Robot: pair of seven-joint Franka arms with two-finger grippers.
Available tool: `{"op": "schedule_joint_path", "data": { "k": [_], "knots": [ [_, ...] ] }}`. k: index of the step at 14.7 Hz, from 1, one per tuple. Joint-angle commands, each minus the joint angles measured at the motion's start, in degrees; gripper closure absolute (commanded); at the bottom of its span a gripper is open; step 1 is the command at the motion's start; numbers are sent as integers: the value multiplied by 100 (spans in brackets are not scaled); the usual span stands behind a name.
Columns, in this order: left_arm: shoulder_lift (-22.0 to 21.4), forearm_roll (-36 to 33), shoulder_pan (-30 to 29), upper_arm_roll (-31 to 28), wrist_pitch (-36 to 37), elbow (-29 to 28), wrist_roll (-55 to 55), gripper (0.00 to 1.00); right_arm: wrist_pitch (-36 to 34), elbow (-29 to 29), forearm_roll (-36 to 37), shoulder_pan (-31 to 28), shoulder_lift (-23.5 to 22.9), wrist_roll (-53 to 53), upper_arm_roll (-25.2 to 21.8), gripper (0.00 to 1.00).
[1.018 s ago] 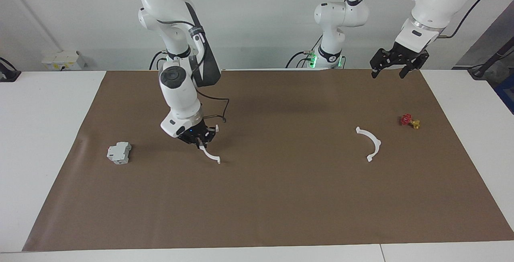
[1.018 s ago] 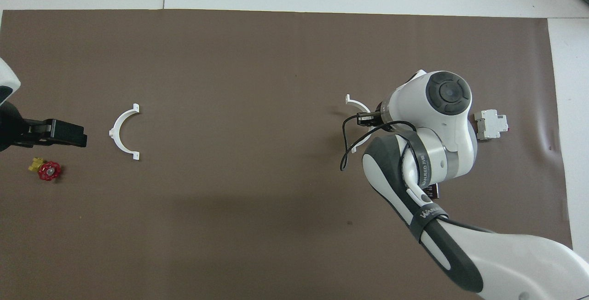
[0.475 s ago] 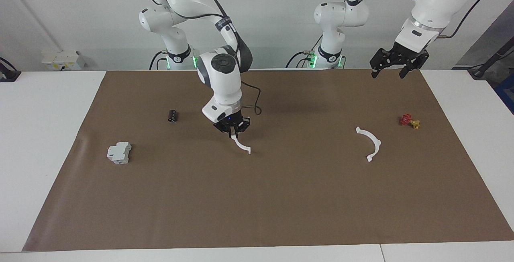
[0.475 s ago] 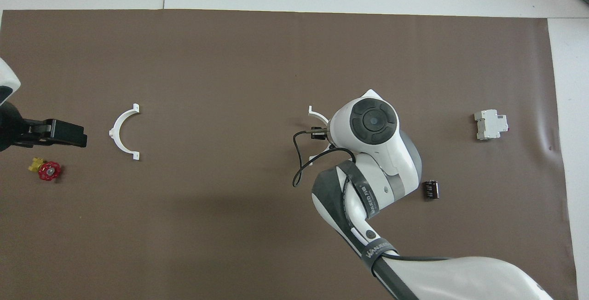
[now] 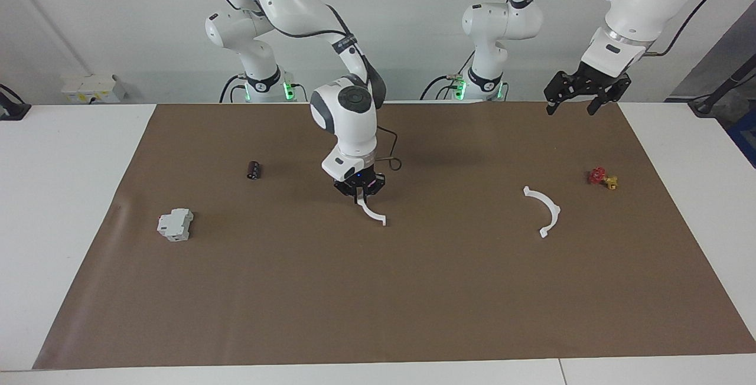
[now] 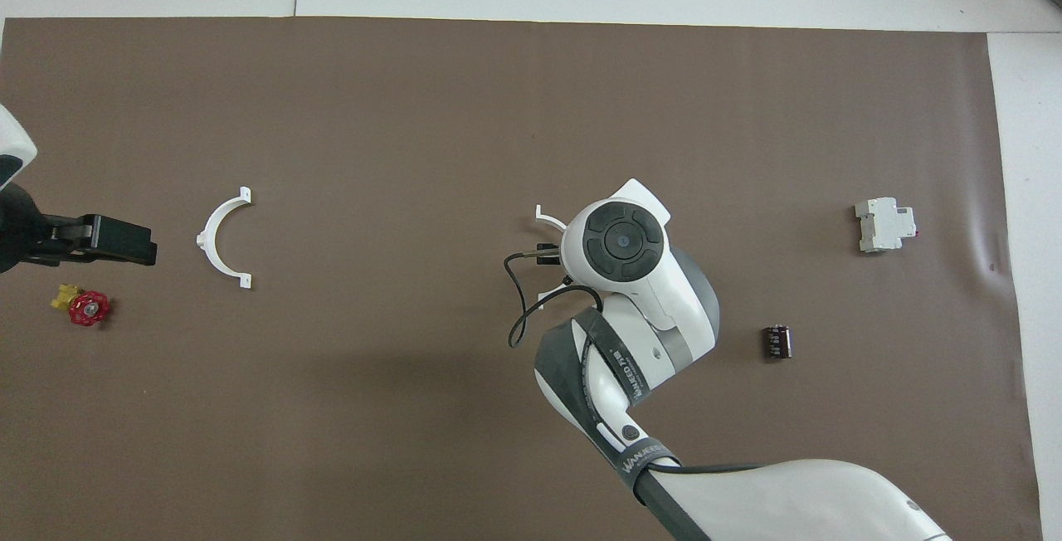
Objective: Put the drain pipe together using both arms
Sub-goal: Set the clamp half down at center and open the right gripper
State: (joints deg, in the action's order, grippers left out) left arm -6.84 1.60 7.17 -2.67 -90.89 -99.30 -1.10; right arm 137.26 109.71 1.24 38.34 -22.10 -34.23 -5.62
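Over the middle of the brown mat (image 5: 413,290), the right gripper (image 5: 359,191) is clamped on the middle of a white half-ring (image 5: 372,214), which hangs below the fingertips, seemingly just clear of the mat, though that gap is hard to read. Held by its middle, both its end tabs stay exposed for joining. The second half-ring (image 5: 546,210) lies flat toward the left arm's end of the table, well apart from the first. The left gripper (image 5: 582,101) waits with its jaws wide, raised over the mat's end on its own side, not far from that piece it would presumably pick up.
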Motion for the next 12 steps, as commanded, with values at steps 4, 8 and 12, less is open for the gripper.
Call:
{"op": "schedule_joint_path", "data": {
  "k": [4,8,12],
  "knots": [
    [-80,-98,21,-15,28,-46,-40,0,407,209,157,113,-40,-163,17,0],
    [-80,-98,21,-15,27,-46,-40,0,14,69,166,-106,283,-66,-53,0],
    [-80,-98,21,-15,27,-46,-40,0,-1216,-160,122,-1010,1065,591,-44,0]
  ]
}}
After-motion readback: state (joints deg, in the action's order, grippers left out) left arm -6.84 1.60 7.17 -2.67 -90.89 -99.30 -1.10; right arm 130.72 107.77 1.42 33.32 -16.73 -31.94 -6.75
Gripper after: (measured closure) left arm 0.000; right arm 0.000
